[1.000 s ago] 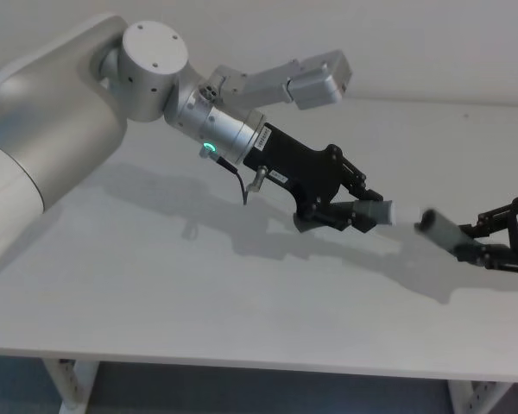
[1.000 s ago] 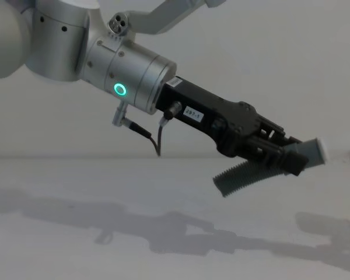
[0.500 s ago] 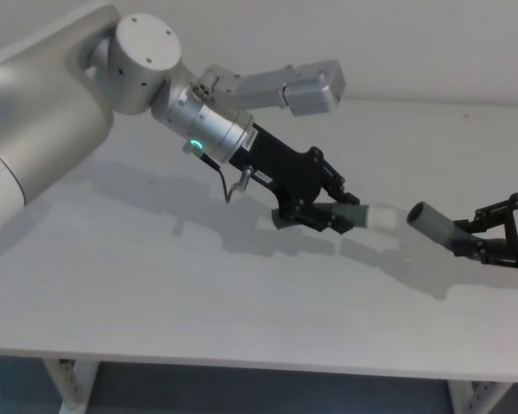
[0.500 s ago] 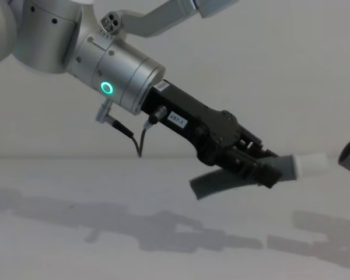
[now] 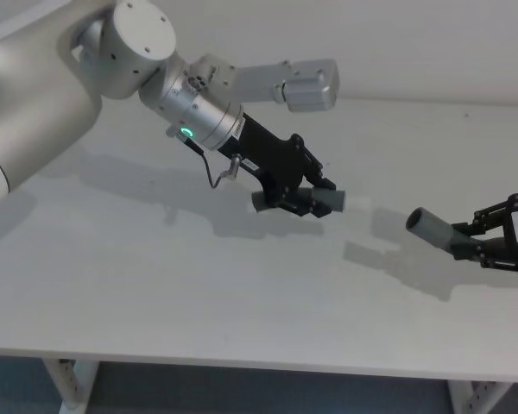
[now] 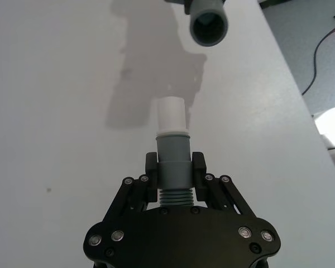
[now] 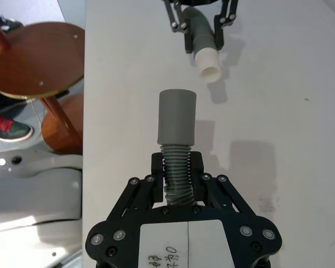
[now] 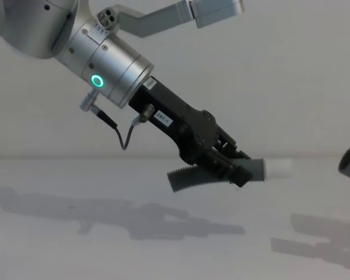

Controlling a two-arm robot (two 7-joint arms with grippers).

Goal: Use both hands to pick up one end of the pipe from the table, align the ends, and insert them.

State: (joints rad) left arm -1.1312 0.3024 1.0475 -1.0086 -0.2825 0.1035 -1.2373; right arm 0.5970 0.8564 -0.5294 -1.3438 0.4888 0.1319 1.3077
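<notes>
Left tool point(image 6: 173, 167) clamps short piece point(image 6: 172, 159); longer piece point(image 5: 439, 231) apart, opposite.

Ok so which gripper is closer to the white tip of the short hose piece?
Left. The left gripper is clamped on the short piece just behind its white tip; the right gripper holds the longer piece across an open gap.

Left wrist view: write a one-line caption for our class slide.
Left gripper holds the short hose piece, white spigot aimed at the open grey cuff across a gap above the table.
</notes>
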